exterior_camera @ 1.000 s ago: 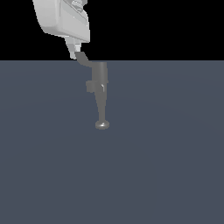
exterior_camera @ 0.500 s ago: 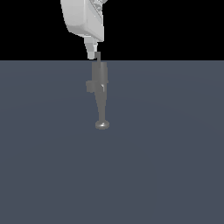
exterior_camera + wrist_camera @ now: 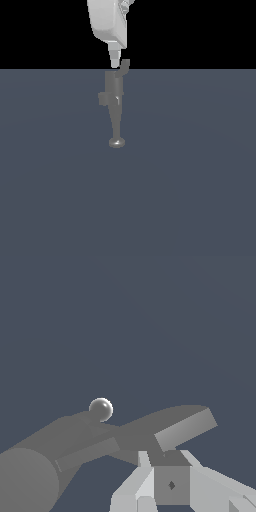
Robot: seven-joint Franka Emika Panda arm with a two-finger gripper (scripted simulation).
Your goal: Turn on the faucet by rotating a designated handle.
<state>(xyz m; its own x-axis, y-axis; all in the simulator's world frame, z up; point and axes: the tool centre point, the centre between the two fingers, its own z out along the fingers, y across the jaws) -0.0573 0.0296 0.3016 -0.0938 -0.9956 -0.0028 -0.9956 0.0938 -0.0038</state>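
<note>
The grey faucet stands in the middle of the exterior view, with a boxy side block and a small round disc end. Its thin handle sticks out from the top toward the exterior view's right. My white gripper hangs above the faucet's top, fingers together, with the tip against the handle's left side and holding nothing. In the wrist view the faucet body fills the lower part, the handle's paddle tip lies just beyond my gripper, and the rounded end shines.
A flat dark blue-grey floor spreads all around the faucet. The background above its far edge is black. No other objects show.
My gripper has moved toward the exterior view's right. The handle has swung with it, from pointing left of the faucet's top, through the middle, to pointing right.
</note>
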